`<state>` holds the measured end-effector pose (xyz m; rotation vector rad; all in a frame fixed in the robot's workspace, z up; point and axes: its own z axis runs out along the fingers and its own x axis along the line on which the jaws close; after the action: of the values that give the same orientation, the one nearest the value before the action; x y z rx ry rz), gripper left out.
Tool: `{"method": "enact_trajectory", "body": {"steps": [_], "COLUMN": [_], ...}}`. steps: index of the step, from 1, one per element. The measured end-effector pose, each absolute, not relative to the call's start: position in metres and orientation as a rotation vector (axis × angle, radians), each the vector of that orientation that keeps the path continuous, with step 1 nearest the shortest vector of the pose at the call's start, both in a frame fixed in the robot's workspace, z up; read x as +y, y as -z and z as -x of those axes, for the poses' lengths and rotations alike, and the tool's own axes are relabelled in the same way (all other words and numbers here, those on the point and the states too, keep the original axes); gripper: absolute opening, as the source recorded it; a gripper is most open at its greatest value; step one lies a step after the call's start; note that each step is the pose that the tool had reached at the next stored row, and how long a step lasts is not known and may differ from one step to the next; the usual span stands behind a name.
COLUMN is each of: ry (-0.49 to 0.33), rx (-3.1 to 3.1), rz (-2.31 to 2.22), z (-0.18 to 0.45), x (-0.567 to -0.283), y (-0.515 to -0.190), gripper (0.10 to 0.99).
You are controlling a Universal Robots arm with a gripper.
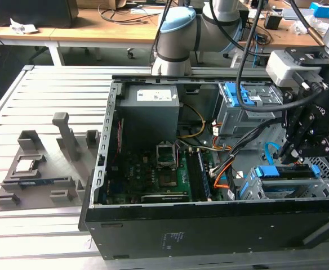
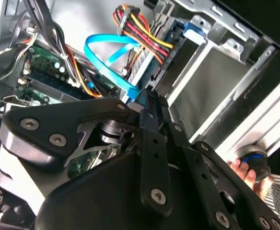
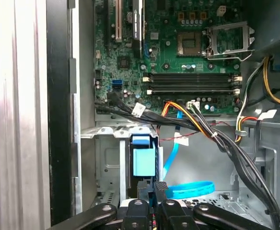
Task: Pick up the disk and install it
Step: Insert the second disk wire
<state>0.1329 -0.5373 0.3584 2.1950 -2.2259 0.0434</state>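
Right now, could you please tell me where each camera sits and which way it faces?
Exterior view: off the arm, looking into the open case; arm and hand show.
First wrist view: at the wrist, facing the motherboard past the hand.
Second wrist view: at the wrist, facing the drive cage past the hand.
Shared: blue cable.

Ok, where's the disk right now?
At the exterior view's right, the disk is at the grey drive cage, just below the gripper.
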Motion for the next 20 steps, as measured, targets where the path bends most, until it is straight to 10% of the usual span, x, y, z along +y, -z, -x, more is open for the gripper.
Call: {"method": "enact_trajectory", "body": {"steps": [20], "ry": [-0.046], "rx": [-2.209], "rz": [-2.21], "z": [-0.147], "x": [-0.534], "y": [-0.344], "gripper": [0.161]}}
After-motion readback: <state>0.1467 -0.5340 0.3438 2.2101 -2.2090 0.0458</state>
